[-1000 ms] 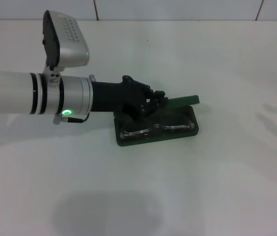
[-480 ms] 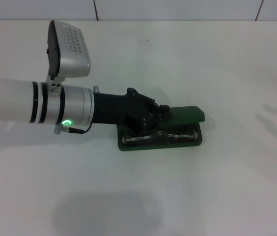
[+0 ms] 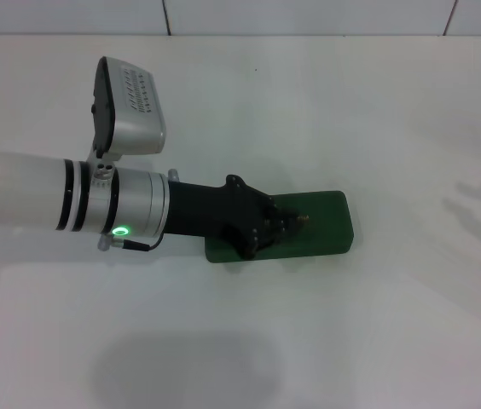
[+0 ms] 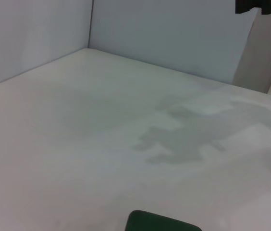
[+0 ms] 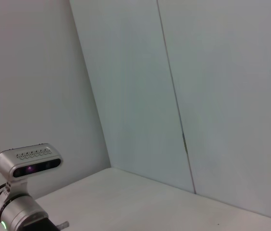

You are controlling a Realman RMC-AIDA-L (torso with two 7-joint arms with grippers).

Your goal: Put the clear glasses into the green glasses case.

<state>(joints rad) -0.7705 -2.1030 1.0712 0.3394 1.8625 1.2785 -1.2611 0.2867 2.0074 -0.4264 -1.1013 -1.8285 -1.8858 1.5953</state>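
Observation:
The green glasses case [image 3: 324,223] lies closed on the white table, its lid flat over the base. The clear glasses are hidden from view. My left gripper [image 3: 295,223] reaches in from the left and rests, shut, on top of the lid's left half. One rounded corner of the green glasses case [image 4: 162,223] also shows in the left wrist view. A bit of my right gripper shows at the top right of the left wrist view; the right wrist view shows walls, the white table and part of my left arm with its wrist camera [image 5: 28,162].
The white table [image 3: 394,324] extends all around the case, with a tiled wall edge [image 3: 309,34] at the back. The left forearm [image 3: 78,203] crosses the table's left side above the surface.
The case lid has swung down from half open to fully closed, covering the glasses that lay in the base. My left gripper moved nearer and lower with the lid.

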